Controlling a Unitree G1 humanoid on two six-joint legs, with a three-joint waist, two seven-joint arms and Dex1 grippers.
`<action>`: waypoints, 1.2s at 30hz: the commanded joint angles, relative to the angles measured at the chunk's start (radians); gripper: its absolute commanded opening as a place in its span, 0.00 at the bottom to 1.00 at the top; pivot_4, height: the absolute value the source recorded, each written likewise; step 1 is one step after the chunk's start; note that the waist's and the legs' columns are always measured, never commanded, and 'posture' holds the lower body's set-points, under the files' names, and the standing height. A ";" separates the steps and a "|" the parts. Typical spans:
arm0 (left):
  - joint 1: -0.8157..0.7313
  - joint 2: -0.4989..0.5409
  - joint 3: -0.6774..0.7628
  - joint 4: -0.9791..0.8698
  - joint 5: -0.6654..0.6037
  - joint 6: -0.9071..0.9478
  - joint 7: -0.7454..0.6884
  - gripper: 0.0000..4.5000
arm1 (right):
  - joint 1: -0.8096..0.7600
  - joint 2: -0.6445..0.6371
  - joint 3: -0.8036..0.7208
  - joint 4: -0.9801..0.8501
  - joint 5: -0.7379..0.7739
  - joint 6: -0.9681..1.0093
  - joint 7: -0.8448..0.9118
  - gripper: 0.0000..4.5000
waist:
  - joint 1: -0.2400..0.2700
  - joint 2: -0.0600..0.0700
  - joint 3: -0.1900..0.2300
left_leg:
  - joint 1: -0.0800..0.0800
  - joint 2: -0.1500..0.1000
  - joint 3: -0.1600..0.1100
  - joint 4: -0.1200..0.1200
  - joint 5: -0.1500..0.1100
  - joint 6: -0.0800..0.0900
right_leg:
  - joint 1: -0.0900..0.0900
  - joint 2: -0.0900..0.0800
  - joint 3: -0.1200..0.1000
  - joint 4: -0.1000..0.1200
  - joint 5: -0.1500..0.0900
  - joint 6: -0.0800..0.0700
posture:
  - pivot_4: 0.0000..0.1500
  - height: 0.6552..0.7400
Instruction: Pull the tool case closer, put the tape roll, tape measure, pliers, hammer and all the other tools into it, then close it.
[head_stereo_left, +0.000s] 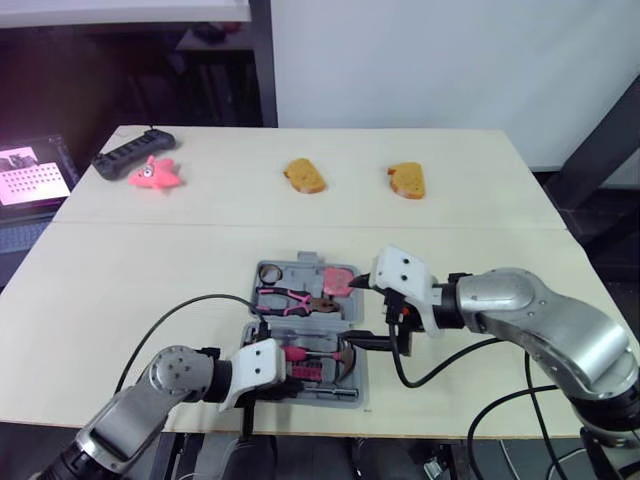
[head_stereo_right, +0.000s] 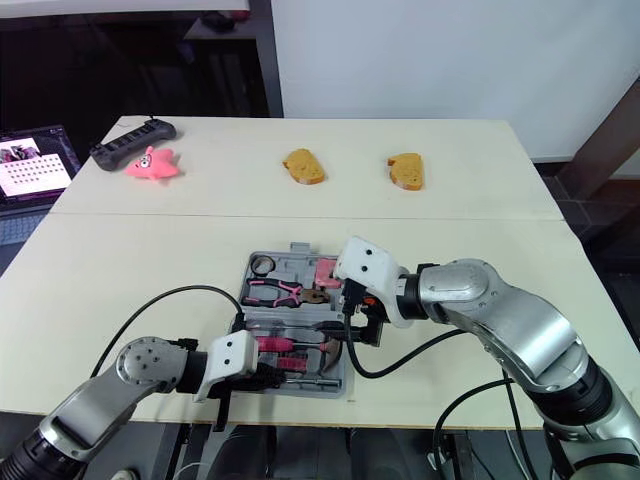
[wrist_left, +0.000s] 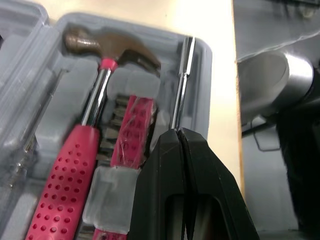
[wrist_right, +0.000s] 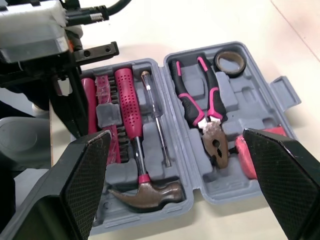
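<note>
Left gripper (wrist_left: 178, 132): hangs low over the near half of the open tool case (wrist_right: 255, 107), fingers pressed together, tips meeting the end of a chrome bar (wrist_left: 182, 80) lying in the slot along the case's near edge. Cannot tell whether pinching the bar or only touching it.

Right gripper (wrist_right: 175, 135): hovers above the case from the right side, fingers spread wide, holding nothing.

Tool case: lies flat and fully open on the table (head_stereo_left: 150, 280), close to the near edge, between the two arms.

- Near half: holds the hammer (wrist_right: 131, 110) with its pink handle, a pink bit rack (wrist_left: 132, 130) just beside that handle, and a clear-handled screwdriver (wrist_right: 152, 97) on the handle's other side.
- Far half: holds the pliers (wrist_right: 210, 130) with pink-and-black grips, the tape roll (wrist_right: 220, 64) in a far corner pocket, and the pink tape measure (head_stereo_left: 338, 281) at the right end, partly hidden behind a right finger.

Far side of the table, well apart from the case: two bread pieces (head_stereo_left: 305, 177), a pink toy (head_stereo_left: 153, 175) and a black remote (head_stereo_left: 135, 153) just behind it.
</note>
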 joint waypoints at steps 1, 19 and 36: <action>0.005 0.018 -0.023 0.037 0.071 -0.002 0.013 0.01 | -0.013 -0.002 -0.033 -0.030 0.013 0.001 -0.006 1.00 | 0.000 0.000 0.000 | 0.000 0.000 0.000 0.000 0.000 0.000 | 0.000 0.000 0.000 0.000 0.000 0.000 | 1.00 1.00; 0.033 0.065 -0.081 0.008 0.099 0.116 0.005 0.01 | 0.010 -0.011 -0.052 -0.053 0.043 0.024 -0.016 1.00 | -0.001 0.004 -0.004 | 0.014 0.000 0.000 -0.005 -0.001 0.001 | 0.012 0.000 0.000 -0.003 -0.001 -0.001 | 1.00 1.00; 0.103 0.165 0.666 -0.025 -0.501 0.221 -0.163 0.01 | 0.240 -0.077 -0.151 0.000 -0.034 -0.209 0.052 1.00 | 0.001 0.003 -0.003 | 0.015 0.000 0.001 -0.005 -0.002 0.003 | 0.015 0.000 0.000 -0.004 -0.001 -0.001 | 1.00 1.00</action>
